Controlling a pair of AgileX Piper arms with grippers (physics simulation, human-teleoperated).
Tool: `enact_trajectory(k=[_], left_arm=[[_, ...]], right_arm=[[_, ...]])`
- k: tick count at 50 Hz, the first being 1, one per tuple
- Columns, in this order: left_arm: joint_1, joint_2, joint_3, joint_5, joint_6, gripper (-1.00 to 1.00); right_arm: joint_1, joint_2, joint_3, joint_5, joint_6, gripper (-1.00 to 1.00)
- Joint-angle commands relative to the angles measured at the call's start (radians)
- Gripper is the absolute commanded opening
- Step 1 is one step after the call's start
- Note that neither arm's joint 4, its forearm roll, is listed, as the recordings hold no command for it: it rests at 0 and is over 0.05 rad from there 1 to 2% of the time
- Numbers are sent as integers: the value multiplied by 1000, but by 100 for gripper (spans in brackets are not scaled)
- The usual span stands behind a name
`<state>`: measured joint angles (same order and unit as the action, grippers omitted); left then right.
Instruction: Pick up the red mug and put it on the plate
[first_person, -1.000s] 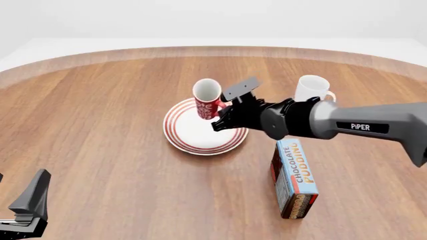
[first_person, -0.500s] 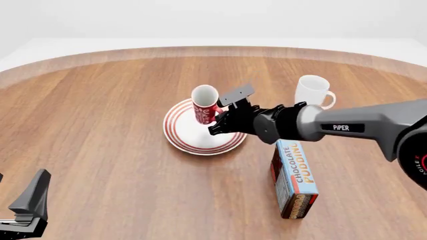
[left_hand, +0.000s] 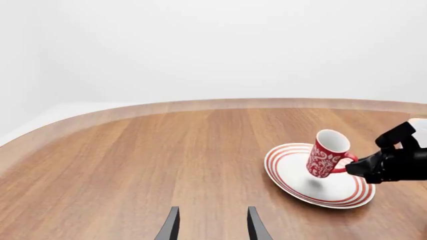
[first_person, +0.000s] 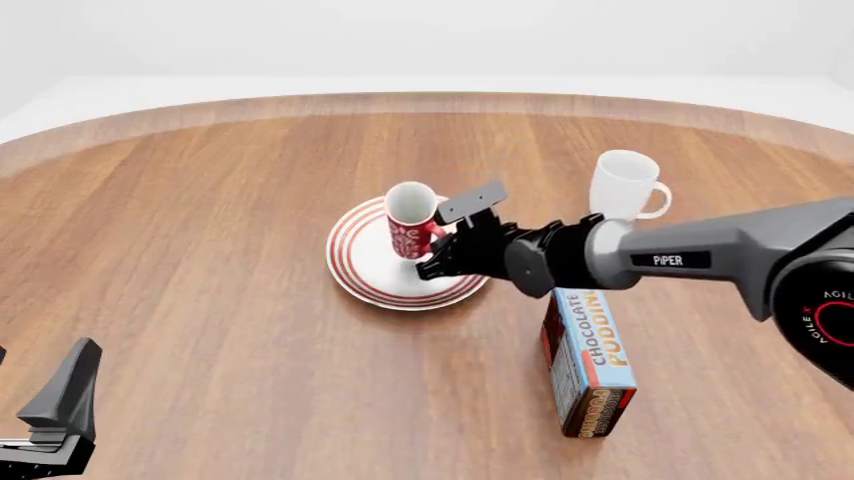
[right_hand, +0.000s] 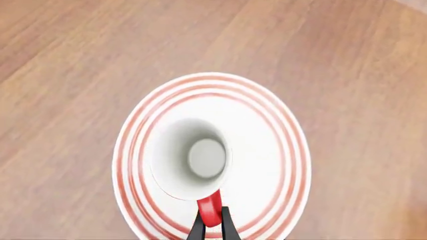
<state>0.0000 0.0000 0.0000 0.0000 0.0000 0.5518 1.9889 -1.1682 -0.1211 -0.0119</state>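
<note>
Red mug over the plate

The right gripper (first_person: 447, 247) pinches the handle of the red mug (first_person: 412, 220), holding it tilted over the plate (first_person: 360, 275). The left gripper (first_person: 54, 420) sits far away near the table edge, its fingers spread apart and holding nothing.

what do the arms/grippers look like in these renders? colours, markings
Right arm: smooth grey tubular link with white "PiPER" lettering, black rounded wrist, flat black block on top, part of a red ring logo at its base. Right gripper is black. Left gripper: two thin, dark, tapered fingers. No cables visible.
</note>
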Motion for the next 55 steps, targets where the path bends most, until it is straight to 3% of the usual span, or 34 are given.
enact_trajectory(k=[1, 42, 43, 55], left_arm=[[0, 0, 0, 0, 0, 100], [0, 0, 0, 0, 0, 100], [0, 0, 0, 0, 0, 100], [0, 0, 0, 0, 0, 100]], right_arm=[[4, 6, 4, -13, 14, -100], [0, 37, 22, -46, 34, -100], [5, 36, 26, -48, 43, 100], [10, 32, 41, -59, 45, 100]])
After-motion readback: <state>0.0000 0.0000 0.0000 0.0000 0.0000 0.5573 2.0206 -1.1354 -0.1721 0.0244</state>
